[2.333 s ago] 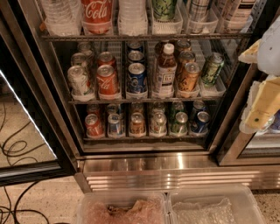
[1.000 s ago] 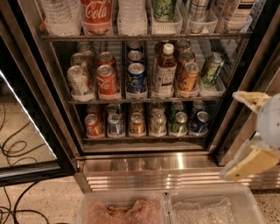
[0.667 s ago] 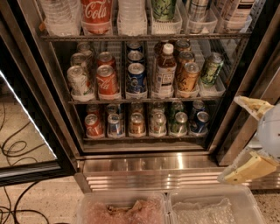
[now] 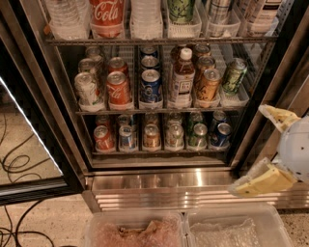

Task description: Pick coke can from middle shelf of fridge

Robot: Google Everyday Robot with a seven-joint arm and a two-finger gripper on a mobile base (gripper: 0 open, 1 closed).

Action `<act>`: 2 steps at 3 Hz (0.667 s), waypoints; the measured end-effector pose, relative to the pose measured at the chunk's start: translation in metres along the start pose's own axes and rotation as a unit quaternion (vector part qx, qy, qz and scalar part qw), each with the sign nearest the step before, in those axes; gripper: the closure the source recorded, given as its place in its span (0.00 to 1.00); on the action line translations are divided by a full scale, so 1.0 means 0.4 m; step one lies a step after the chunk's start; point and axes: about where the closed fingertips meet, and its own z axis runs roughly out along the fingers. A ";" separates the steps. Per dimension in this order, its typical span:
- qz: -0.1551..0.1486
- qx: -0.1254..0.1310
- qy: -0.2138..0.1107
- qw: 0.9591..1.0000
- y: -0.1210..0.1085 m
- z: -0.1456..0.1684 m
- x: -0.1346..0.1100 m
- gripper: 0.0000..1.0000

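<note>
The fridge stands open in front of me. On its middle shelf the red coke can stands upright at the front of the second lane from the left, with another red can behind it. A silver-white can is to its left and a blue Pepsi can to its right. My gripper is open and empty at the lower right, outside the fridge and beside its right frame. It is below shelf level and well to the right of the coke can.
A tea bottle, an orange can and a green can fill the right lanes. A Coca-Cola can stands on the rack above; shorter cans line the rack below. Two clear bins sit below; the glass door is open at left.
The gripper has come down along the right edge from beside the middle shelf to below it. The cans have not moved.
</note>
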 end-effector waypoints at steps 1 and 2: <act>0.074 0.040 -0.040 0.996 0.040 0.061 0.019 0.00; 0.107 0.095 -0.077 0.987 0.043 0.114 0.042 0.00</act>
